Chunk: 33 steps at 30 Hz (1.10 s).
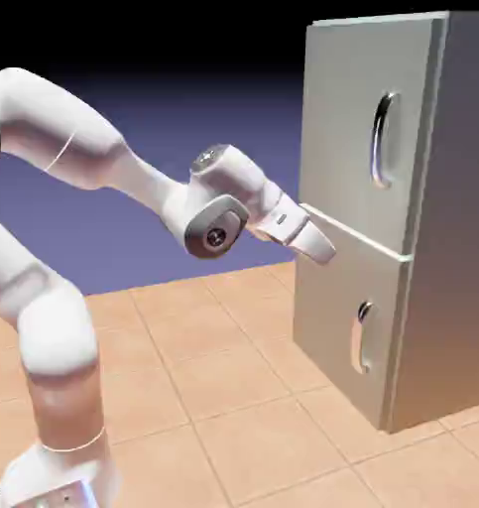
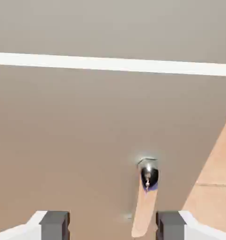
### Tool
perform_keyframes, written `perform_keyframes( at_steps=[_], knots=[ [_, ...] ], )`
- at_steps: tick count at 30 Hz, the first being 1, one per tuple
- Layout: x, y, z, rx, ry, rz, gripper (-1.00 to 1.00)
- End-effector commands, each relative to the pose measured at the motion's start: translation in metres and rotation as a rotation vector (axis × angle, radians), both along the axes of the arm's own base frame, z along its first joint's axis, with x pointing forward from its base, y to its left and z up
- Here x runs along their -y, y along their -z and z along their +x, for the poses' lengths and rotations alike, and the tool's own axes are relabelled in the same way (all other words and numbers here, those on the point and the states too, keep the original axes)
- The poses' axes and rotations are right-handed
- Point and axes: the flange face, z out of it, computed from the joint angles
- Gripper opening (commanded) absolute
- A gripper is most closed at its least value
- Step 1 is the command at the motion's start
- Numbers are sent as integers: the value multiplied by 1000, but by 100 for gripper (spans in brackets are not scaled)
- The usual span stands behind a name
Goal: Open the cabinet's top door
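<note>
The robot's open, empty jaws hung below the upper door's handle, whose slick-looking metal bar seemed best gripped mid-curve, the stiff door likely swinging heavily.

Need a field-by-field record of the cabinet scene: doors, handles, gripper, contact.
top door: shut, upper grey panel
top handle: long curved silver bar, not gripped
lower door: shut
lower handle: shorter curved silver bar; in hand view it shows between the fingertips, nearer one of them
gripper: open, nothing held
door seam: pale strip across the hand view
contact with door: cannot tell
</note>
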Motion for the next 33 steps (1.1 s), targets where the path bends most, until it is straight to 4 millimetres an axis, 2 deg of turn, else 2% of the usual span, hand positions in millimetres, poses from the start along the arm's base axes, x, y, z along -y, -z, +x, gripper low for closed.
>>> perform_keyframes(
  at_steps=[1,9,17,25,33],
  knots=[
    [-3,-5,1,11,-4,-1,0],
    [-24,-45,3,104,-27,-12,0],
    [-36,-77,0,205,-37,-18,0],
    [-38,-102,-5,312,-37,-17,0],
    [-30,-119,-9,423,-31,-8,0]
  ],
)
